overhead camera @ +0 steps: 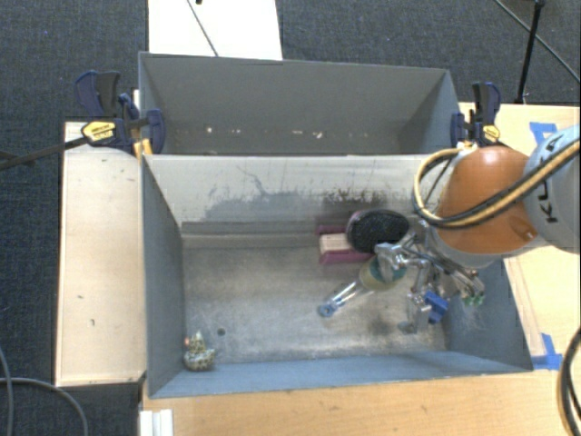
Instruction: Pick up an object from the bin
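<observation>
The pincer (420, 309) hangs low at the right of the bin (236, 280), the arm (554, 184) bent in under its orange cover (486, 198). Whether it is open or shut I cannot tell. Just left lies a green-headed brush (346, 295). Beyond that are a black disc (377, 228) and a purple block (340, 249), and far left a mottled ball (199, 352).

Robotics lab: a robot arm (490, 203) over a grey metal bin (290, 107).
</observation>
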You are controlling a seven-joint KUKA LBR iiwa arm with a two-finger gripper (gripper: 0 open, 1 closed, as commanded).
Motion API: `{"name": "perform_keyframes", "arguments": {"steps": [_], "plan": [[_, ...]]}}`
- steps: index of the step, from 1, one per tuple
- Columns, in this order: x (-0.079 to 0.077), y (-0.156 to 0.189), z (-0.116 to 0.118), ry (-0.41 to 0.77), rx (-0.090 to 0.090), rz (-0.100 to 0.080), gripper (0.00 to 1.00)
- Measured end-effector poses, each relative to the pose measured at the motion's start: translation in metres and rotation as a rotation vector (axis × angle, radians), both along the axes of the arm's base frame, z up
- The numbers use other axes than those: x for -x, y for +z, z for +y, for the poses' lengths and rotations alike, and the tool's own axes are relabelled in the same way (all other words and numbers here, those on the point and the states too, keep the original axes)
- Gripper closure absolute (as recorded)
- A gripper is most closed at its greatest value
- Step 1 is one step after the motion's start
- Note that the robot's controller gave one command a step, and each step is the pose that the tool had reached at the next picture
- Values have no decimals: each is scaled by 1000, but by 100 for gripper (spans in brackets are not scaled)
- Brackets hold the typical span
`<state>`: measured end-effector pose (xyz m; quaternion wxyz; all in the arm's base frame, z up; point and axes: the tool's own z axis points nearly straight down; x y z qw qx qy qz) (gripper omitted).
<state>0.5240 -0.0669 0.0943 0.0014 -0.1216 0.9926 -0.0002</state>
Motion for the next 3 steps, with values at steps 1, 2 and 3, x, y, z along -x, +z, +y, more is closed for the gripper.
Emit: {"name": "perform_keyframes", "arguments": {"steps": [1, 2, 3], "plan": [[-24, -20, 62, 156, 1, -15, 0], [-22, -22, 60, 154, 1, -7, 100], [-69, 133, 37, 95, 1, -10, 100]]}}
